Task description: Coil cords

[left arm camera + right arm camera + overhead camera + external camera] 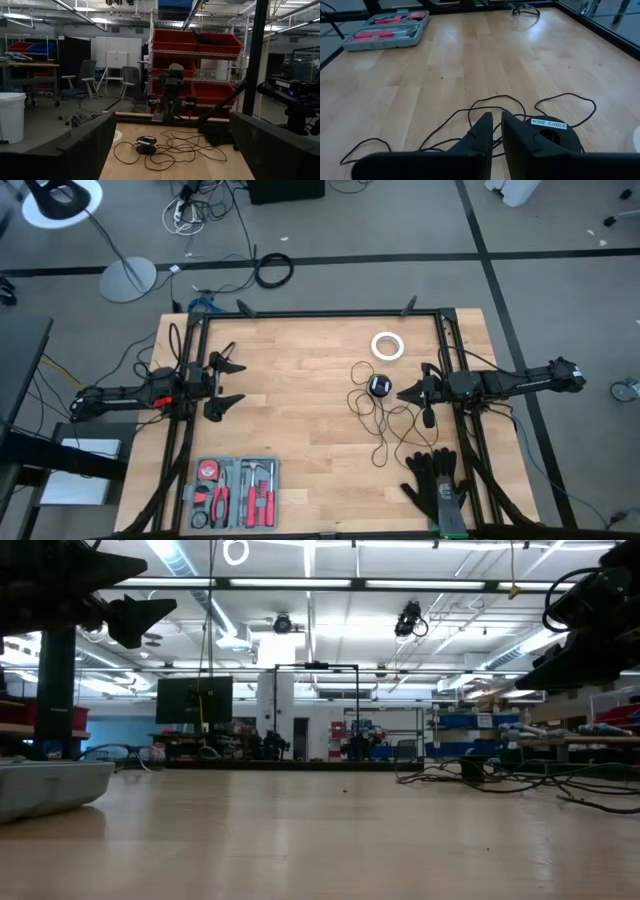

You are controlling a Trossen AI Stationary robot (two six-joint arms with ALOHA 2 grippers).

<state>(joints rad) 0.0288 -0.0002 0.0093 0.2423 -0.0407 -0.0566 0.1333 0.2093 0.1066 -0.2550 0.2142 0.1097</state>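
The thin black cord (pixel 378 418) lies in loose loops on the wooden table, right of centre. It is joined to a small round black puck (pixel 380 386) labelled "WIRE CABLE" (pixel 549 123), which lies flat among the loops. My right gripper (pixel 410 392) hovers just to the right of the puck. Its fingers (pixel 482 131) are shut to a narrow slit with nothing between them, and the cord (pixel 495 96) runs on the table beyond them. My left gripper (pixel 226 384) waits wide open at the table's left side and faces the puck (pixel 146 145) and the cord (pixel 175 148) from afar.
A white tape ring (pixel 387 345) lies just beyond the puck, toward the far edge. A grey tool case (pixel 235 492) sits at the near left, and black gloves (pixel 437 485) lie at the near right. Bare wood stretches between the two arms.
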